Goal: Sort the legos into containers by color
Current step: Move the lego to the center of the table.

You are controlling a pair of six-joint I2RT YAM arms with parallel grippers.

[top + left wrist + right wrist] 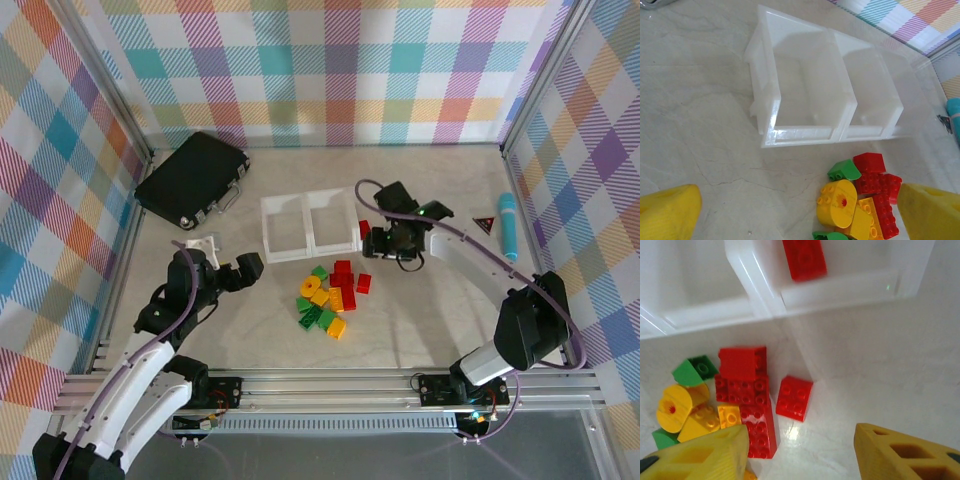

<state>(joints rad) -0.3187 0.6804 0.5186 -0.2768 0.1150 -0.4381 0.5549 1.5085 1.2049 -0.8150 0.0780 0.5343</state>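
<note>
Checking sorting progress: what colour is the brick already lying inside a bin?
Red. The brick lies in a bin, clearest in the right wrist view.

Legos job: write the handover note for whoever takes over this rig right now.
Left hand: open, empty, to the left of the lego pile.
Right hand: open, empty, by the right end of the containers.
Containers: three bins joined in a row. One red brick lies in the right-end bin; the other two show nothing inside.
Done: that one red brick.
Left: the rest of the pile, red, yellow and green, loose on the table in front of the bins.
</note>
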